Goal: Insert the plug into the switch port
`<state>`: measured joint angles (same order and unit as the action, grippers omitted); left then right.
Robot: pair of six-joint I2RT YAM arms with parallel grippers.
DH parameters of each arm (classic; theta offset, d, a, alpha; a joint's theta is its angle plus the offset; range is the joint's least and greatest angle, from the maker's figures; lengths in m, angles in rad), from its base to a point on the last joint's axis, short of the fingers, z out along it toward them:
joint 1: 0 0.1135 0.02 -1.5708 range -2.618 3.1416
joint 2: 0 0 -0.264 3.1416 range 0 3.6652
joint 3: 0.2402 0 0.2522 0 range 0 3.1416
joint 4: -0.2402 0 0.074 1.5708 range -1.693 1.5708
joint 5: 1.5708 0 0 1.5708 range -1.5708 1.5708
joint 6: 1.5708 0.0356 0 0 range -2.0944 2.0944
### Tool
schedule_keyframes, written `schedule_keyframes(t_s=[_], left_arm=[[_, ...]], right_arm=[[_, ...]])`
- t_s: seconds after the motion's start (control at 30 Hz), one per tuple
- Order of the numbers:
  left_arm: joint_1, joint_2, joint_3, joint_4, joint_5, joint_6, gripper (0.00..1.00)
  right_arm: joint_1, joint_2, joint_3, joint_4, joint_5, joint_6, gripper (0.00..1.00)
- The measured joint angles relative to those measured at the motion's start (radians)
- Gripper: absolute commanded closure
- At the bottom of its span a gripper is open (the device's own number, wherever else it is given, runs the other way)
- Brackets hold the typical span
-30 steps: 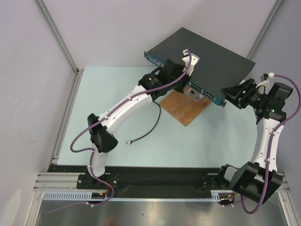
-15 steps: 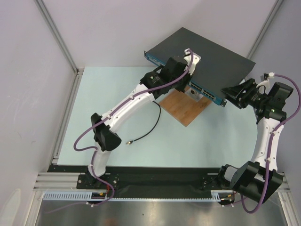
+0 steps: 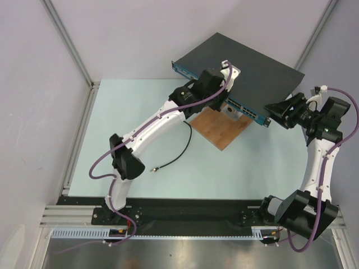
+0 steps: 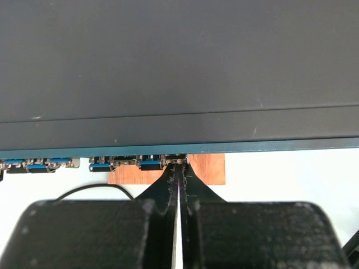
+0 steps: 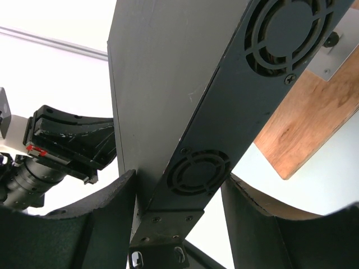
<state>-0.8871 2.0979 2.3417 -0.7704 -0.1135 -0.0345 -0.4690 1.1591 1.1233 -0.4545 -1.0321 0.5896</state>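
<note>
The switch (image 3: pixel 247 64), matt black on top with a blue port-lined front, is held up at the back, well above a wooden board (image 3: pixel 221 128). My left gripper (image 3: pixel 223 98) is shut, fingertips pressed against the port row (image 4: pixel 148 164); in the left wrist view the gripper (image 4: pixel 178 163) hides most of the plug, and only a small grey bit shows at the port. The black cable (image 3: pixel 182 148) trails from it to a loose end (image 3: pixel 153 168). My right gripper (image 3: pixel 271 114) clamps the switch's right corner; its fingers (image 5: pixel 126 190) straddle the vented side (image 5: pixel 202 174).
The wooden board (image 5: pixel 303 129) sticks out below the switch's front edge. Aluminium frame posts (image 3: pixel 67 45) and grey walls close in the pale green table at left and back. The cable loop (image 4: pixel 95 188) lies left of my left fingers.
My left wrist has barely moved, still at the switch's front. The right arm, switch and loose cable end have stayed put.
</note>
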Motion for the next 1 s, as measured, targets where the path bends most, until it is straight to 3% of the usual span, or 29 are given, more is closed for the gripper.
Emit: schedule_keyframes(t_s=[0.27,0.57,0.73,0.87,0.9,0.97,1.0], left_arm=[[0.002,-0.142,-0.249,0.178,0.058,0.047,0.96],[0.002,-0.445,-0.473,0.216,0.119,0.081,0.95],[0.011,-0.594,-0.597,0.219,0.118,0.079,0.89],[0.041,-0.682,-0.684,0.213,0.118,0.076,0.84],[0.056,-0.703,-0.703,0.210,0.119,0.071,0.82],[0.104,-0.735,-0.732,0.204,0.128,0.060,0.78],[0.130,-0.748,-0.743,0.206,0.137,0.051,0.77]], right_arm=[[-0.013,0.024,0.018,-0.029,-0.032,-0.018,1.00],[-0.031,0.064,0.053,-0.067,-0.067,-0.041,1.00],[-0.040,0.087,0.078,-0.111,-0.085,-0.072,0.79],[-0.048,0.094,0.085,-0.126,-0.096,-0.092,0.55],[-0.050,0.094,0.087,-0.129,-0.098,-0.095,0.44],[-0.053,0.098,0.097,-0.143,-0.098,-0.102,0.38],[-0.054,0.101,0.103,-0.153,-0.099,-0.109,0.31]])
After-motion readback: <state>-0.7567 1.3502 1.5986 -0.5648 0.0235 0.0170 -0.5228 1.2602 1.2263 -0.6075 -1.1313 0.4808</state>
